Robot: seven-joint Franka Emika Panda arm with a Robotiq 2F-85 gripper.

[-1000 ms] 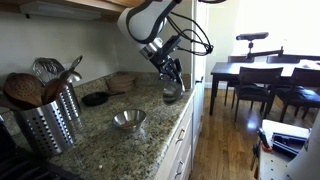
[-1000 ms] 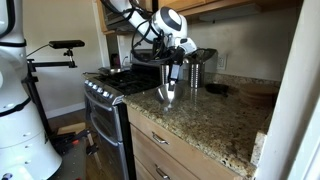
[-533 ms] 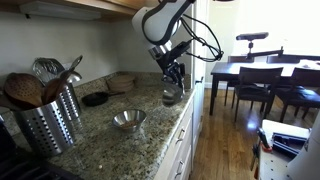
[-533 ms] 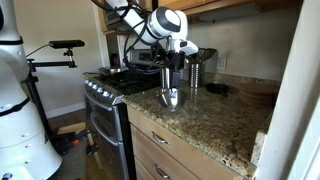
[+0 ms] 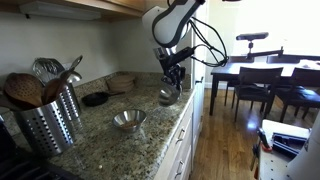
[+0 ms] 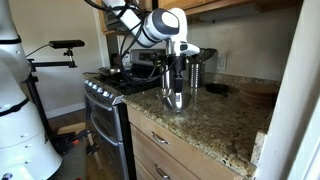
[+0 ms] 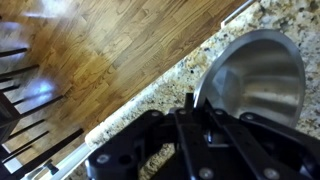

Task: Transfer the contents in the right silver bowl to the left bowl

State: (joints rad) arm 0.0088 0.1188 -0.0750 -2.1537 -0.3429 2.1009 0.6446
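My gripper [image 5: 171, 84] is shut on the rim of a silver bowl [image 5: 167, 97] at the counter's front edge. The bowl is tipped on its side and hangs just above the granite. It also shows in an exterior view [image 6: 173, 99] under the gripper [image 6: 176, 90]. In the wrist view the bowl [image 7: 258, 72] looks empty inside, with the fingers [image 7: 193, 103] pinched on its rim. A second silver bowl [image 5: 128, 119] stands upright on the counter, apart from the gripper. I cannot tell what is in it.
A metal utensil holder [image 5: 48, 118] with wooden spoons stands on the counter. A black dish [image 5: 96, 98] and a brown bowl [image 5: 122, 80] sit by the wall. A stove [image 6: 108, 92] adjoins the counter. A dining table with chairs [image 5: 262, 78] stands beyond the edge.
The gripper has turned more upright and carried the held bowl slightly down toward the counter edge. The other bowl has not moved.
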